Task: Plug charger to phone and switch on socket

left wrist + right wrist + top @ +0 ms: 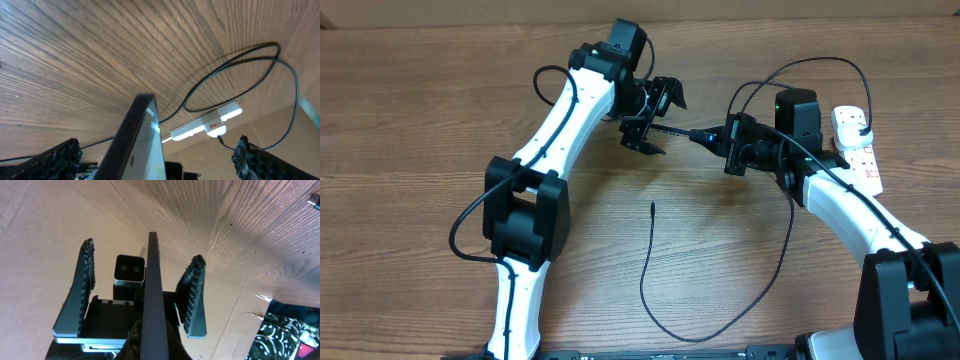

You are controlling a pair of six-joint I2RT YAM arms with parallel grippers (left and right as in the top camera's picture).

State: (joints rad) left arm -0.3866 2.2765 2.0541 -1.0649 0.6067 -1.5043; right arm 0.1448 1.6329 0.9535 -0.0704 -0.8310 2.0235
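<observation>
The phone [692, 133] is held edge-on in the air between my two grippers. My right gripper [728, 142] is shut on one short end of it; in the right wrist view [154, 339] my fingers clamp the phone's thin dark edge [152, 275]. My left gripper [655, 118] is open, its two fingers on either side of the phone's other end without touching; the left wrist view [155, 161] shows the phone's bluish screen [145, 140] between them. The charger's connector tip [653, 206] lies loose on the table; its black cable [665, 325] loops round to the socket [857, 148].
The white power strip also shows in the left wrist view [200, 126], with the black cable looping above it [235, 70]. A cardboard box [247, 322] stands beyond the table. The cable crosses under my right arm [840, 200].
</observation>
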